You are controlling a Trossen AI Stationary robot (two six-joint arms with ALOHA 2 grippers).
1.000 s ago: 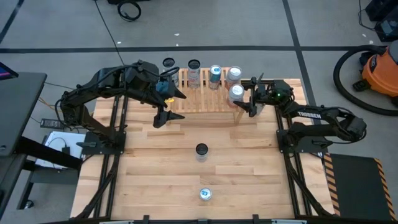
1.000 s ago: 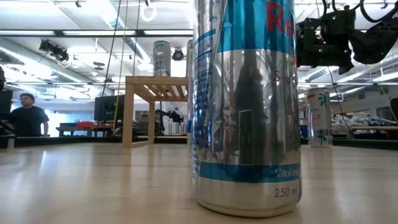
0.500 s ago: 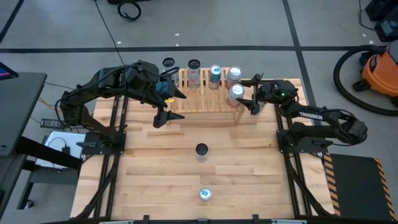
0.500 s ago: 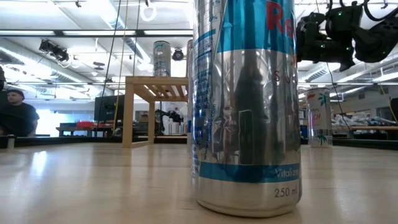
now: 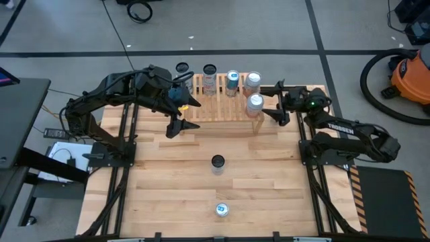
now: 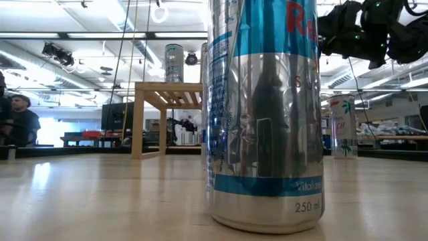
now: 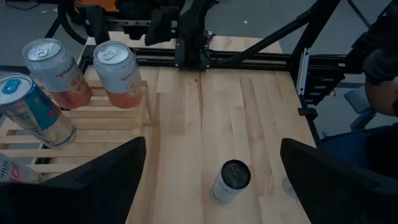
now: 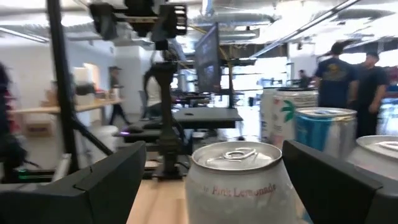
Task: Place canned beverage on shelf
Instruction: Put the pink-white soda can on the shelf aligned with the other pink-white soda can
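Up on the shelf (image 5: 222, 101), at the top centre of the high view, five cans stand upright on the slats: two dark-topped ones (image 5: 209, 82), a blue-topped one (image 5: 232, 82), a pink one (image 5: 252, 82), and in front of that the pink lemonade can (image 5: 254, 104) near the shelf's right end. The right gripper (image 5: 277, 102) sits just right of that lemonade can, fingers spread wide and holding nothing; in its wrist view the can (image 8: 239, 180) fills the gap between the two dark fingers, untouched. The left gripper (image 5: 176, 114) hangs at the shelf's left front corner, fingers also wide apart and empty. Down the light wooden table (image 5: 168, 202), a dark-topped can (image 5: 218, 163) stands at centre and a blue-and-silver can (image 5: 222, 210) near the bottom edge, the same can (image 6: 264, 114) towering across the low view. A dark coiled cable lies on the grey floor beyond the table, an orange vacuum (image 5: 410, 77) at far right. A person (image 6: 19, 120) sits at the low view's left edge; others (image 8: 351, 74) stand in the bright room beyond.
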